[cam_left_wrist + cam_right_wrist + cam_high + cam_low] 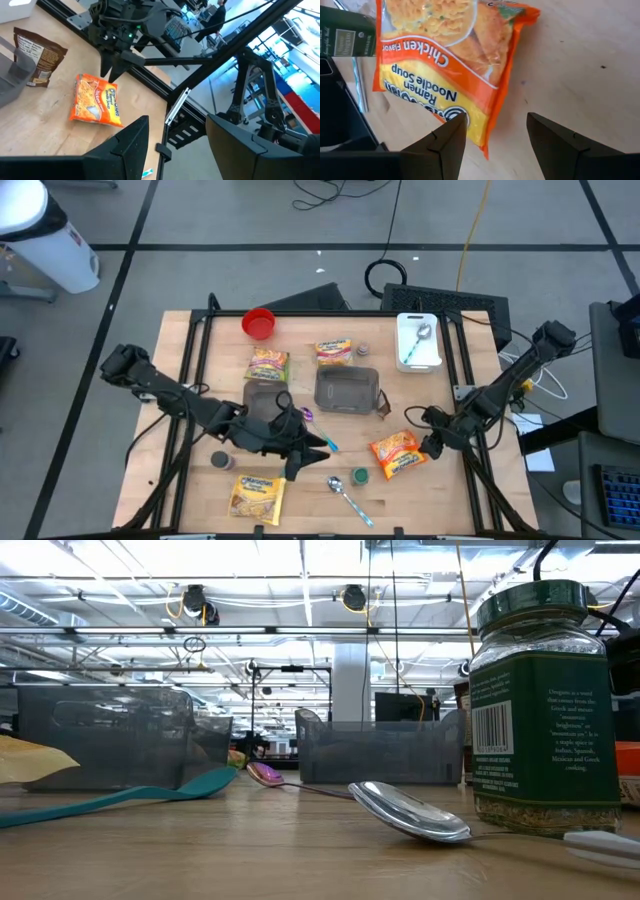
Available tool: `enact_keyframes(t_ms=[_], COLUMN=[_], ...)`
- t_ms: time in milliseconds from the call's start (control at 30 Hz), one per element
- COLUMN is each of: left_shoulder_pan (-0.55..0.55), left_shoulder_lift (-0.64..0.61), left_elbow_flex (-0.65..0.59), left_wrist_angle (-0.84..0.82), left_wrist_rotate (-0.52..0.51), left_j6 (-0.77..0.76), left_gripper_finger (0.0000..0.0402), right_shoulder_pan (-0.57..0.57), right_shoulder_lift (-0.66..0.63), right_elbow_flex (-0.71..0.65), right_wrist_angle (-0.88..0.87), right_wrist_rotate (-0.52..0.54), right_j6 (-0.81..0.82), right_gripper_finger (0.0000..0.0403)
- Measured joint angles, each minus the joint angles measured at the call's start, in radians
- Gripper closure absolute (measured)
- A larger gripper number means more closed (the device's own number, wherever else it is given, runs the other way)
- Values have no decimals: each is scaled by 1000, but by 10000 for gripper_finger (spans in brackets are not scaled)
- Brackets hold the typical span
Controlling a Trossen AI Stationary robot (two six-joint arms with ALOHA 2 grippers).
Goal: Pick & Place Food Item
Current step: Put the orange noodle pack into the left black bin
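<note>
Orange ramen packet (397, 452) lies flat on your wooden table (180, 360), near its front right, just right of the green-lidded spice jar (359, 476). Your right gripper (432, 446) hovers at the packet's right edge, fingers parted and empty, the wrapper showing between them in the wrist view (440, 65). Your left gripper (308, 448) waits near the table's middle, jaws apart, holding nothing, beside a teal spoon (327, 443) and grey bin (346, 389).

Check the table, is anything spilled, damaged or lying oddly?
Nothing stands out. The orange ramen packet lies flat and intact below the right hand; the oregano jar stands upright, and no spills show on the table.
</note>
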Motion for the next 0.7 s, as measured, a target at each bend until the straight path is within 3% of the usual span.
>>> enact_keyframes(t_ms=[500,700], left_shoulder_pan=[9,9], left_shoulder_lift=[0,0], left_elbow_flex=[0,0], left_wrist_angle=[0,1], left_wrist_rotate=[0,0], left_j6=[8,3], left_gripper_finger=[195,195], right_shoulder_pan=[0,0], right_shoulder_lift=[125,140], right_elbow_flex=[0,0], right_wrist_angle=[75,85], right_wrist_rotate=[-58,-77], right_j6=[-16,-19], right_gripper_finger=[204,246])
